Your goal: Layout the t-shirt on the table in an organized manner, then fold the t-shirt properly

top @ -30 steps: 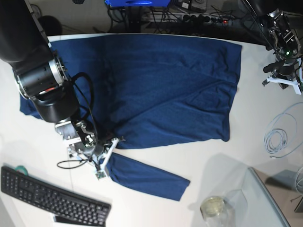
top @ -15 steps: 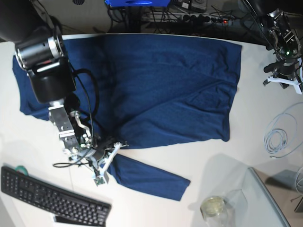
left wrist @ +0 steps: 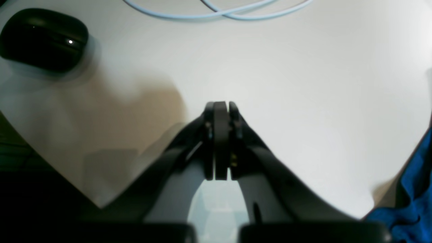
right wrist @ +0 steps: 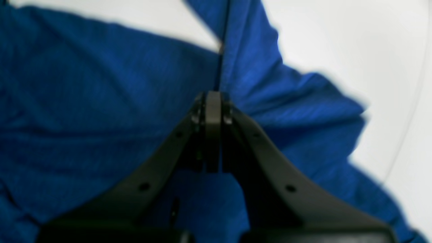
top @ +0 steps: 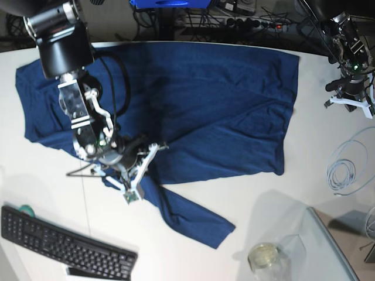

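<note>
T-shirt [top: 193,99] is lying spread across the far half of the table [top: 275,199], body mostly flat with diagonal creases. One long sleeve [top: 187,216] is trailing off the shirt's near edge toward the glass jar.

Right gripper [top: 153,147] is sitting over the shirt's near edge, where that sleeve joins the body. In the right wrist view its jaws are standing pressed together; a taut fold of fabric is running up from the tips, so it is probably pinching cloth, though the blur leaves the contact uncertain.

Left gripper [left wrist: 221,106] is hanging over bare table well beyond the shirt's hem side, jaws closed flat against each other, nothing between them. Only a corner of blue cloth is showing at the edge of the left wrist view.

Beyond the shirt on that same side: a coiled pale cable [top: 345,170]. Near the sleeve's cuff end, a glass jar [top: 263,256].
</note>
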Robot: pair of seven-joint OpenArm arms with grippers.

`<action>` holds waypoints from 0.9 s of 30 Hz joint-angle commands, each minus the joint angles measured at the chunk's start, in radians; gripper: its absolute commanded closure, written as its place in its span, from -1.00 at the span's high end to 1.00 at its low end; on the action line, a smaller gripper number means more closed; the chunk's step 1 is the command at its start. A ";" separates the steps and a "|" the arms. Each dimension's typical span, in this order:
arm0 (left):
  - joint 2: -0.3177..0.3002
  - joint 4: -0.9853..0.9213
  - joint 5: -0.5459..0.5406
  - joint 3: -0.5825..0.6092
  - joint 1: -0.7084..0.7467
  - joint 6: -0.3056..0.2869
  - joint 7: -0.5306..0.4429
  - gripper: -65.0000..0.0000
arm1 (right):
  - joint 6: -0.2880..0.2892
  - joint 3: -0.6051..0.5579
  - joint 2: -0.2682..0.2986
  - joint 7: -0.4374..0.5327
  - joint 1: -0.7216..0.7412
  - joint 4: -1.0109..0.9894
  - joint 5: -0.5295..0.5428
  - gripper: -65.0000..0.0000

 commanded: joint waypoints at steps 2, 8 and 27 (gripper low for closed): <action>-0.019 0.016 -0.005 -0.003 -0.006 0.001 -0.021 -1.00 | 0.002 0.000 -0.004 0.019 -0.007 0.057 0.007 -1.00; -0.019 0.016 -0.003 -0.003 -0.006 0.001 -0.021 -1.00 | 0.002 0.000 -0.004 0.021 -0.058 0.042 0.007 -1.00; -0.019 0.016 0.003 -0.012 0.003 0.001 -0.021 -1.00 | 0.002 -0.003 -0.091 0.032 0.206 -0.261 0.004 -0.21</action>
